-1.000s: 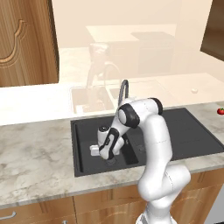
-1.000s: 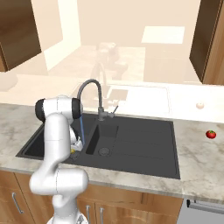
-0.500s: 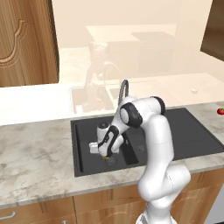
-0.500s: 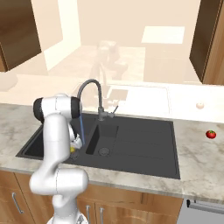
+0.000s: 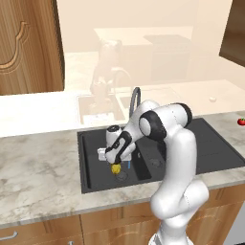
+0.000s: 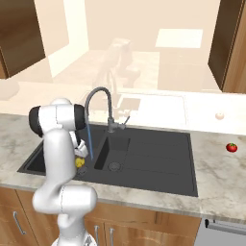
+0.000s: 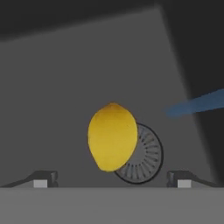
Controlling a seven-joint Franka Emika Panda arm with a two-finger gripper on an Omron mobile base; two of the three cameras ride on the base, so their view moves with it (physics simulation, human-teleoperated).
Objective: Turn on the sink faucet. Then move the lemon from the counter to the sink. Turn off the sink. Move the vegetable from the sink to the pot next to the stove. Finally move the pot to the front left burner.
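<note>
The yellow lemon (image 7: 112, 136) lies on the floor of the black sink's (image 5: 210, 143) left basin, partly covering the round drain (image 7: 146, 159). It also shows as a lemon (image 5: 115, 168) under the hand and a lemon (image 6: 78, 163) beside the arm. My gripper (image 5: 114, 161) hangs just above it, open, with its fingertips (image 7: 43, 179) wide on either side and touching nothing. The dark gooseneck faucet (image 6: 98, 91) is running, and a thin blue stream (image 6: 89, 141) falls into the basin. The pot, stove and vegetable are out of view.
A small red tomato (image 6: 231, 147) sits on the marbled counter (image 6: 221, 178) right of the sink. Its small pale reflection shows in the shiny wall further back. The faucet's spout (image 5: 135, 95) arches just behind my arm.
The jaws have spread from part-way to wide, letting go of the lemon, which now rests on the basin floor by the drain. The arm has risen and drawn back, lifting the hand off the lemon.
</note>
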